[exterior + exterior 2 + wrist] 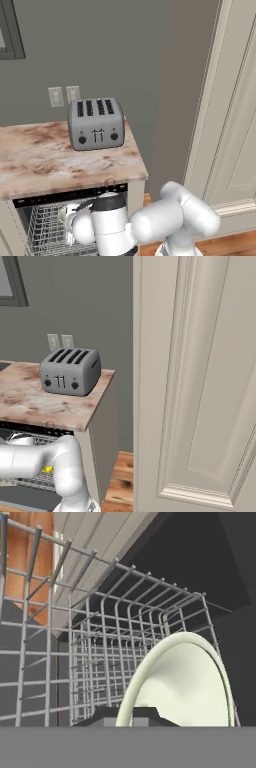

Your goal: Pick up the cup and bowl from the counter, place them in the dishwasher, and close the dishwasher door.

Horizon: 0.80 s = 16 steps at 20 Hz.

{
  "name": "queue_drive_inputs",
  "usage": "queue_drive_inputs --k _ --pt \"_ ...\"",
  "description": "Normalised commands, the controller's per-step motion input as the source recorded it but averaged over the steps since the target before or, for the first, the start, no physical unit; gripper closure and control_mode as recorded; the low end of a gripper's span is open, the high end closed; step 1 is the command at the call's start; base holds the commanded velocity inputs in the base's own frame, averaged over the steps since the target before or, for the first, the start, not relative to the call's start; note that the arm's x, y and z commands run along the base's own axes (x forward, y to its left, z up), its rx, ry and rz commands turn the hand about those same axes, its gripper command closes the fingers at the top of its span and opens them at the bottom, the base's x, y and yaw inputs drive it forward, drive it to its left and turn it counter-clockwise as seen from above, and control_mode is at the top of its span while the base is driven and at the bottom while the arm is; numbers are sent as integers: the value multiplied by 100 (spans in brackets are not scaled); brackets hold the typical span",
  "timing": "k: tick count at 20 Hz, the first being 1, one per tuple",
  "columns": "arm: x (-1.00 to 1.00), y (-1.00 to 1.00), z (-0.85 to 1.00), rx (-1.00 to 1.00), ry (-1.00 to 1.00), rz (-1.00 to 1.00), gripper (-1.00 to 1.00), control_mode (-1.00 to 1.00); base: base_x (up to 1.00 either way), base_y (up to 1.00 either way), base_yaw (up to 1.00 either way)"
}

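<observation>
Open dishwasher (75, 192) under the desk's front edge, black strip on top, grey wire rack (45, 227) pulled into sight inside. Rack of thin metal rods, crossed in a grid, with upright prongs, seen close in the hand view (100, 637). Pale greenish-white bowl (190, 687) down among the rack wires, stood on edge, smooth and glossy, round rim thick and rolled, hollow side toward the camera. Pincer (132, 714) shut tight on the bowl's rim, dark tips astride the lower edge. Small patch of yellow, likely the cup (47, 469), glimpsed in the rack behind the white arm in the right base view; too little showing to tell how it stands. Something pale also at the rack's top in the left base view, beside the arm's wrist, too hidden to name.

Desk (50, 160) a mottled pinkish-beige and brown slab, marble-like, beige side on the right. Toaster (95, 123) on the desk's back right corner: silver, boxy with rounded edges, four dark slots on top, two black knobs and two small levers on the front. No readable writing on it. Two pale wall plates (64, 95) behind the toaster on the grey wall. Wood floor (120, 478) orange-brown, plank-grained. Cream panelled door (200, 381) to the right.
</observation>
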Motion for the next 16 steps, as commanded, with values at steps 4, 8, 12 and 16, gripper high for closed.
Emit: queue_drive_inputs --k 4,8,12,16 --pt "13 4 -61 0 1 0 100 -100 0 0 0" --pt "0 25 -50 -9 -1 0 100 -100 0 0 0" --pt "0 32 -35 -21 -6 0 100 -100 0 0 0" --pt "0 13 -29 -14 -2 0 100 -100 0 0 0"
